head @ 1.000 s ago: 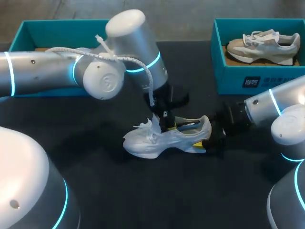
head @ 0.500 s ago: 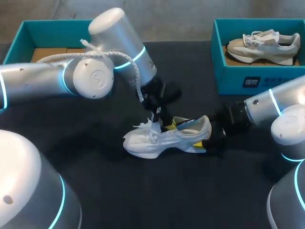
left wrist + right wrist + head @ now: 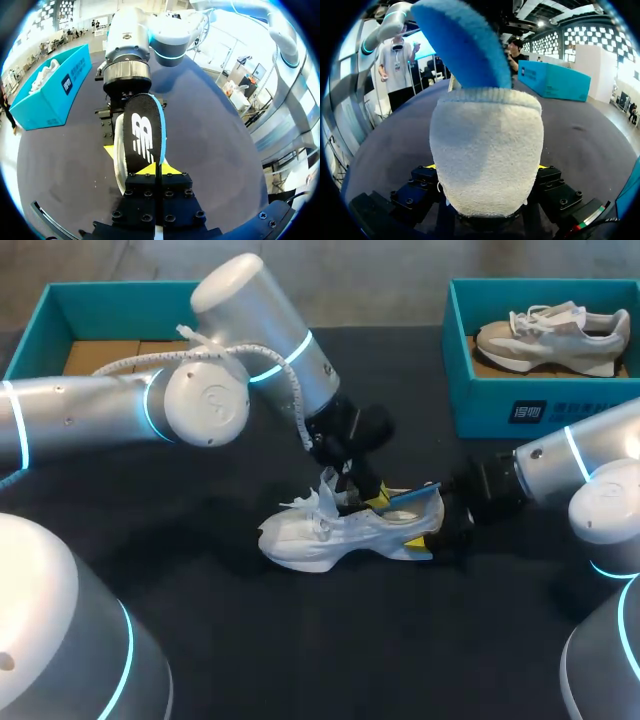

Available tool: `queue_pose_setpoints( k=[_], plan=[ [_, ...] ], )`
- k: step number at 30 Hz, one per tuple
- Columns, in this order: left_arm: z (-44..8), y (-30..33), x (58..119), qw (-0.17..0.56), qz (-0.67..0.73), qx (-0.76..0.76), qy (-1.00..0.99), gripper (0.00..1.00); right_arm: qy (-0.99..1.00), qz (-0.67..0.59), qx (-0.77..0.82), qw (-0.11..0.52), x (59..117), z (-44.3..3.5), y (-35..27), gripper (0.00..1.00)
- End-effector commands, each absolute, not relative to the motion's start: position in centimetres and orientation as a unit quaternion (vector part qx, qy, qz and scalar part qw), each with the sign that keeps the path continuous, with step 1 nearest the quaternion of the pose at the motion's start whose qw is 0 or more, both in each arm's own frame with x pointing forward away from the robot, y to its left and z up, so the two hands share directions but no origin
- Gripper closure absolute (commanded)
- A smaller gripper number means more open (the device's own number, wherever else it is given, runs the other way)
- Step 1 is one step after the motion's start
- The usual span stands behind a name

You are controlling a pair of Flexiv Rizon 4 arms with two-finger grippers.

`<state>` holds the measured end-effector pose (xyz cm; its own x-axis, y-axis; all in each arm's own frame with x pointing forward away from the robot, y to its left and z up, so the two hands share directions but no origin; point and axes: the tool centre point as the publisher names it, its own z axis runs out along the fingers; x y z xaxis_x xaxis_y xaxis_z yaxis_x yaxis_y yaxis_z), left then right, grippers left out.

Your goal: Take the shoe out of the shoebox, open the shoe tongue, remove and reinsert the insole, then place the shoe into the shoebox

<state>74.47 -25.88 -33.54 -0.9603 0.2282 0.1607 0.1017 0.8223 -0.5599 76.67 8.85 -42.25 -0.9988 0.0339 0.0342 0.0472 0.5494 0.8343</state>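
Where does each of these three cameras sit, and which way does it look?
Head view: above and behind the robot, looking down on the table; left arm and right arm show.
Left wrist view: on that wrist, looking along the left pincer gripping the insole.
Right wrist view: on that wrist, facing the shoe, heel held in the right pincer.
Both wrist views share the insole.

White logo (image 3: 141, 137) on the black insole (image 3: 145, 107), white printed label (image 3: 535, 412) on the teal shoebox (image 3: 480, 390) wall — not legible

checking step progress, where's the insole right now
Head view, table middle: the insole sticks up from the heel of the white shoe, pinched by the left gripper.
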Motion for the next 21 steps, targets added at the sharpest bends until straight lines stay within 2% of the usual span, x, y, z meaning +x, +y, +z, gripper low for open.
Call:
queue_pose_setpoints(
  k=[1, 2, 3, 6, 10, 12, 15, 21],
  plan=[
    [-33.8, -26.7, 74.7, 0.109, 0.281, -0.087, -0.949, 0.71, -0.881, -0.472, -0.023, 0.007, 76.7, -42.4, 8.9, 1.00],
    [-33.8, -26.6, 74.7, 0.109, 0.281, -0.087, -0.949, 0.67, -0.881, -0.472, -0.023, 0.007, 76.7, -42.4, 8.9, 1.00],
    [-33.7, -26.5, 74.7, 0.104, 0.281, -0.086, -0.950, 0.57, -0.881, -0.472, -0.023, 0.007, 76.7, -42.4, 8.9, 1.00],
    [-33.6, -26.3, 74.7, 0.092, 0.278, -0.084, -0.953, 0.51, -0.881, -0.472, -0.023, 0.007, 76.7, -42.4, 8.9, 1.00],
    [-33.4, -26.0, 74.4, 0.084, 0.275, -0.085, -0.954, 0.35, -0.881, -0.472, -0.023, 0.007, 76.7, -42.4, 8.9, 1.00],
    [-33.2, -25.8, 74.1, 0.079, 0.274, -0.088, -0.955, 0.31, -0.881, -0.472, -0.023, 0.007, 76.7, -42.4, 8.9, 1.00],
    [-33.0, -25.7, 73.8, 0.058, 0.271, -0.089, -0.957, 0.27, -0.881, -0.472, -0.023, 0.007, 76.7, -42.4, 8.9, 1.00],
    [-32.8, -25.6, 73.4, 0.003, 0.278, -0.096, -0.956, 0.30, -0.881, -0.472, -0.023, 0.007, 76.7, -42.4, 8.9, 1.00]
  ],
)
